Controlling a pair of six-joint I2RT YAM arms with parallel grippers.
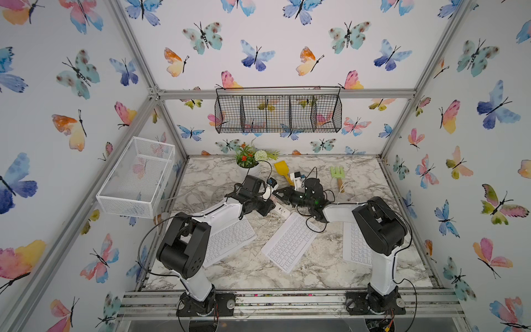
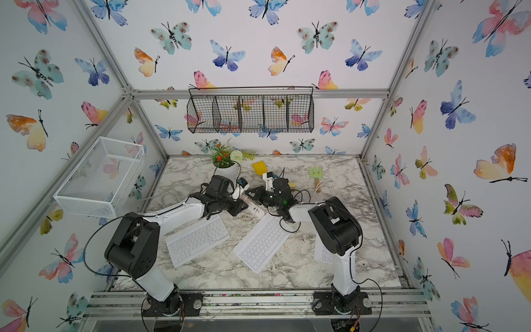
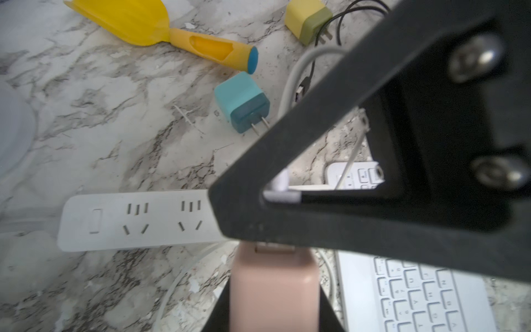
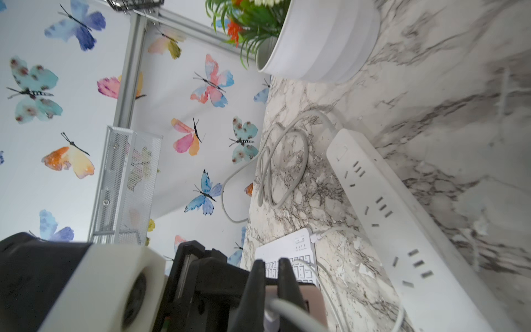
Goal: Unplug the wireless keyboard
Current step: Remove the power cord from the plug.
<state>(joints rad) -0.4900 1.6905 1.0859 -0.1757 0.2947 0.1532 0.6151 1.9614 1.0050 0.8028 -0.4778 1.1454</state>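
Note:
My left gripper is shut on a pink charger block, held well above the table beside the white power strip. My right gripper is shut on the white cable plug that sits at the pink block's socket face. The two grippers meet mid-table in both top views, left gripper against right gripper. Three white wireless keyboards lie in front: left keyboard, middle keyboard, right keyboard. One keyboard has a white cable in its corner.
A blue charger block, a yellow-green charger block and a yellow scoop lie loose behind the strip. A white flower pot and a green rake stand at the back. Loose cable coils lie near the left edge.

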